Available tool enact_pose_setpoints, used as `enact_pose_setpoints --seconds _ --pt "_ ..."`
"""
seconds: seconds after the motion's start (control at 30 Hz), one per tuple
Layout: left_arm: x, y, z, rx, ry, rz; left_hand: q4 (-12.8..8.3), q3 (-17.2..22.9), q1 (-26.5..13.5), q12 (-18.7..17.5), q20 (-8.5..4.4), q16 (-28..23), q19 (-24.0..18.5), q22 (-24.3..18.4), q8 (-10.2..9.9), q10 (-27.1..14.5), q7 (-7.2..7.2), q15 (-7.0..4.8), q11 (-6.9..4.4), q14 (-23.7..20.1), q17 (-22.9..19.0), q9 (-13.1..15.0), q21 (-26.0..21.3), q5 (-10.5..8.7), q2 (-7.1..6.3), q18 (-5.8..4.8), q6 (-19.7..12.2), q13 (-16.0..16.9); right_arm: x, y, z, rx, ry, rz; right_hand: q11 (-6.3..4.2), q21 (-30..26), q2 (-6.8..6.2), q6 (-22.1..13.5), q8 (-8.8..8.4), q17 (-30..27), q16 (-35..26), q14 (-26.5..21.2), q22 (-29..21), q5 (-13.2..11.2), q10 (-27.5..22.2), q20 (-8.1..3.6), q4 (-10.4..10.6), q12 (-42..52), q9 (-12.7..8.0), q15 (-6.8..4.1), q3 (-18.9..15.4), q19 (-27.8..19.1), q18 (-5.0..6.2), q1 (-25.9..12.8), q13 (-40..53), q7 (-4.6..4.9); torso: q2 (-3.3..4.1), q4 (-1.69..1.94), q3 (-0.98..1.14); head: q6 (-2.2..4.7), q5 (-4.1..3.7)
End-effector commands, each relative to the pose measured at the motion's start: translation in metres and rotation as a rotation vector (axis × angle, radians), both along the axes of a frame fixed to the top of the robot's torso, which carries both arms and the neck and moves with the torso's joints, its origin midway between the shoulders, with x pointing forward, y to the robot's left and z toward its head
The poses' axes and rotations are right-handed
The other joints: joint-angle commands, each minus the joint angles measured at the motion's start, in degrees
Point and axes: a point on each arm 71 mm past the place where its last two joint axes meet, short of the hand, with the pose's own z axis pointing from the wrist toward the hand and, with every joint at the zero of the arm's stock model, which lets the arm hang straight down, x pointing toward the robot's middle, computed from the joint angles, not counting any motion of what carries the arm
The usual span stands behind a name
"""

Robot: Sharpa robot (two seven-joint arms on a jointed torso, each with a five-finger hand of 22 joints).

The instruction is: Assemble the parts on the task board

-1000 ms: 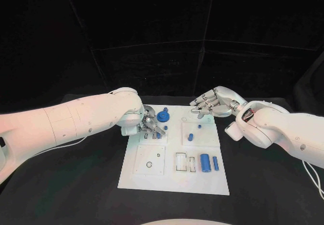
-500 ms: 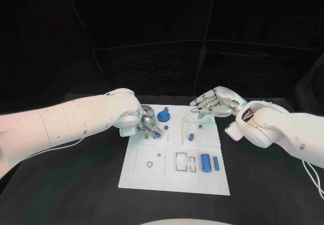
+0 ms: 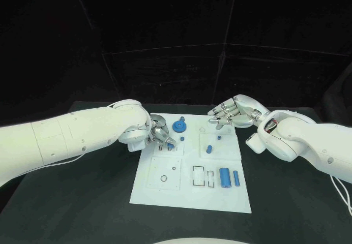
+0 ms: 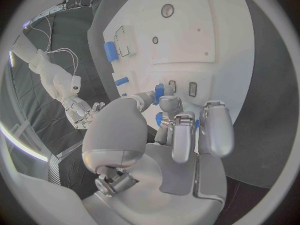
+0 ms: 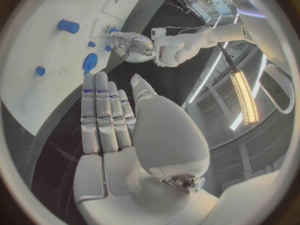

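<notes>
white task board (image 3: 179, 188), blue parts (image 3: 224, 177)

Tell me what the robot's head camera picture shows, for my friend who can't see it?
The robot's left hand has its fingers at a small blue part on the upper left area of the white task board, beside a blue round part. Its right hand hovers open over the board's far right corner, holding nothing. More blue parts lie lower right on the board.

Both arms reaching in, hands low and well apart

Left hand (image 3: 159, 134) has its fingers curled down around a small blue part (image 4: 159, 92) (pinched at the fingertips), while the right hand (image 3: 233, 115) hovers flat with its fingers straight, side by side, holding nothing.
</notes>
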Motion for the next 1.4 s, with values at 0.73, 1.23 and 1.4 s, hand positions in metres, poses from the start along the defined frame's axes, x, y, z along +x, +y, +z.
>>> enact_pose_setpoints --seconds 0.73,1.23,1.4 --pt "-0.007 0.0 -0.007 0.102 -0.138 -0.026 -9.2 9.5 -0.4 -0.1 0.04 0.2 0.5 0.4 0.5 0.3 -0.35 -0.09 -0.13 5.8 15.1 0.1 0.5 0.39 0.09 -0.56 -0.1 -0.4 0.001 0.0 0.001 -0.013 -0.017 0.009 0.03 -0.4 0.21 -0.5 -0.26 -0.1 -0.5 -0.3 -0.2 0.5 -0.5 0.59 0.1 -0.3 0.0 0.35 -0.5 0.0 0.2 -0.6 -0.1 0.08 0.23 -0.05 -0.12 -0.09 0.35" --pt "-0.011 -0.001 -0.011 0.14 -0.098 -0.056 -9.2 9.5 -0.5 -0.1 0.04 0.2 0.6 0.6 0.5 0.3 -0.35 -0.09 -0.14 5.8 15.1 0.1 0.6 0.38 0.08 -0.6 -0.2 -0.4 0.002 0.001 0.001 -0.014 -0.016 0.013 0.03 -0.4 0.21 -0.5 -0.26 -0.1 -0.5 -0.3 -0.2 0.5 -0.5 0.59 0.1 -0.3 0.0 0.35 -0.5 0.0 0.2 -0.6 -0.1 0.08 0.2 -0.12 -0.11 -0.44 0.41" --pt "-0.011 -0.001 -0.011 0.142 -0.094 -0.061 -9.2 9.5 -0.5 -0.1 0.04 0.2 0.6 0.6 0.5 0.3 -0.35 -0.09 -0.14 5.8 15.1 0.1 0.6 0.38 0.08 -0.6 -0.2 -0.4 0.002 0.001 0.001 -0.014 -0.015 0.013 0.03 -0.4 0.21 -0.5 -0.26 -0.1 -0.5 -0.3 -0.2 0.5 -0.5 0.59 0.1 -0.3 0.0 0.35 -0.5 0.0 0.2 -0.6 -0.1 0.08 0.2 -0.06 -0.08 -0.5 0.42"
